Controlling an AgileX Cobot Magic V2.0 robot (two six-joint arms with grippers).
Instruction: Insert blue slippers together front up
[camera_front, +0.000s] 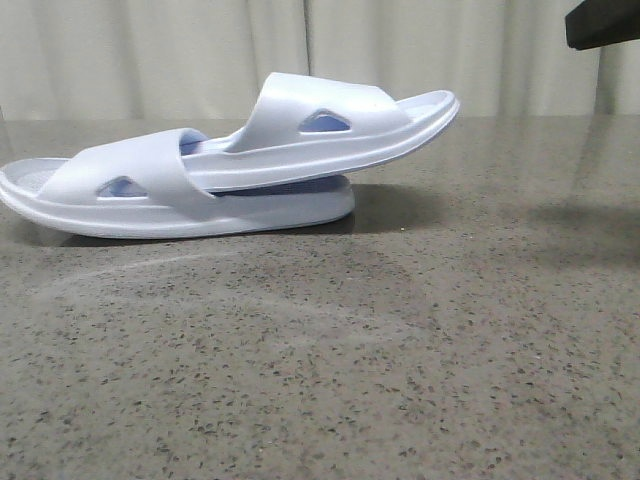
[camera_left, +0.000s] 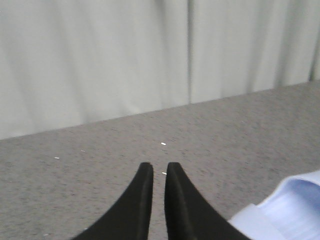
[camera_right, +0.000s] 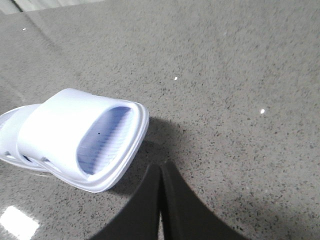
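Blue slippers (camera_front: 230, 165) nested at far left of tabletop (camera_front: 400, 350), upper one slid under lower one's strap, toe raised rightward. Left hand (camera_left: 159, 167) and right hand (camera_right: 160, 169) pressed together, empty, clear. Insertion apparently done; next likely retreat.

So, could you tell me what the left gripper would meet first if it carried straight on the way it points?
Probably the grey speckled tabletop: the left gripper, shut, points over bare surface toward the curtain. The slipper lies off to one side.
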